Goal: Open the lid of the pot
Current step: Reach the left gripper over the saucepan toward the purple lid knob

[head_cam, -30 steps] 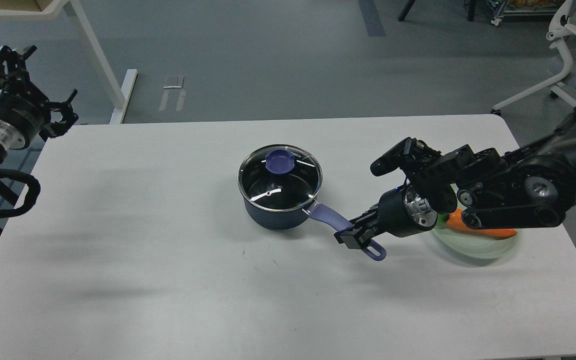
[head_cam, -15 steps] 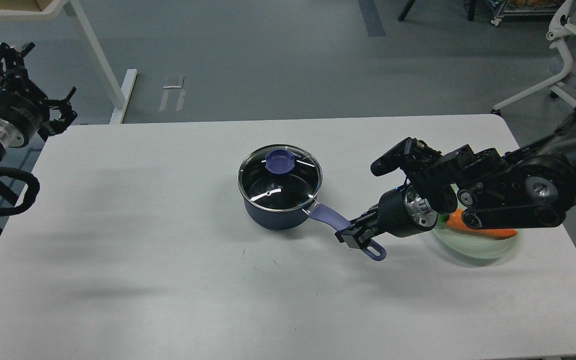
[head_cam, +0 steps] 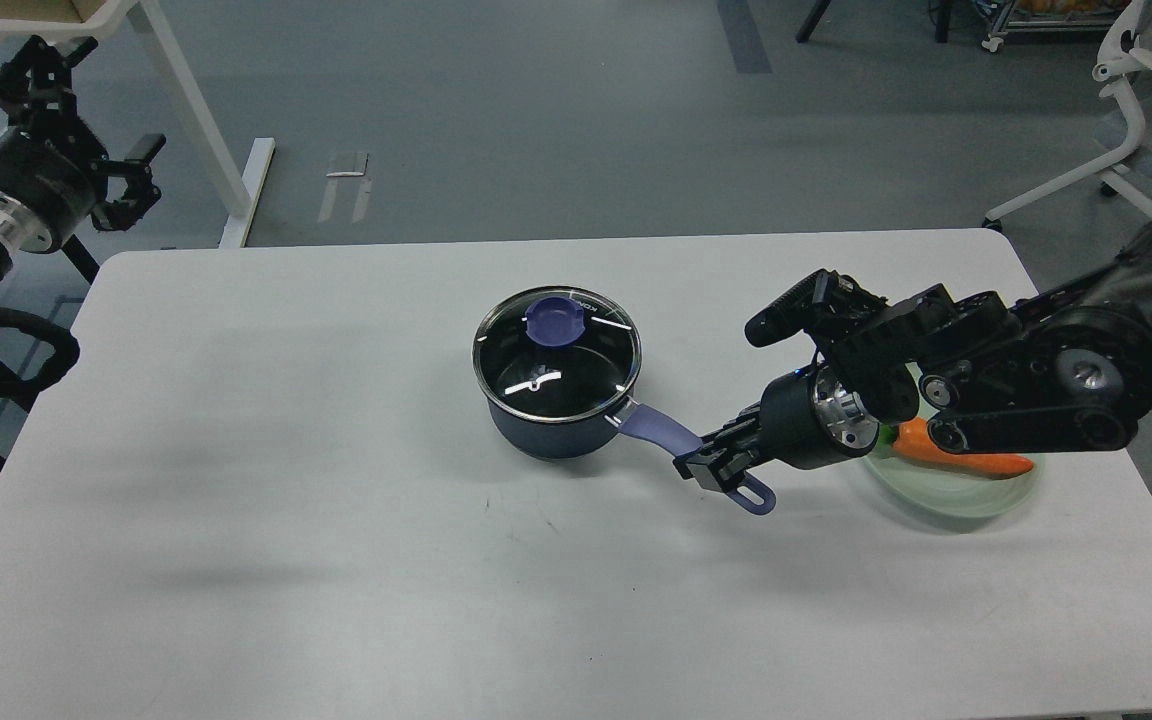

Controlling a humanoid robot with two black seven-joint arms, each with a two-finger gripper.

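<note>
A dark blue pot (head_cam: 551, 435) stands at the middle of the white table (head_cam: 336, 550). Its glass lid (head_cam: 558, 358) sits closed on it, with a purple knob (head_cam: 553, 320) on top. The pot's purple handle (head_cam: 671, 437) points to the front right. My right gripper (head_cam: 711, 468) is shut on the handle near its far end. My left gripper (head_cam: 46, 60) is raised off the table's far left corner, far from the pot; its fingers are spread wide open.
A pale green plate (head_cam: 976, 495) with an orange carrot (head_cam: 956, 455) lies under my right arm at the table's right. A white table leg (head_cam: 201, 130) stands behind the far left corner. A white chair base (head_cam: 1126, 150) is at the far right.
My left gripper has risen and turned, moving away from the table's corner. The pot has shifted slightly as my right gripper holds its handle.
</note>
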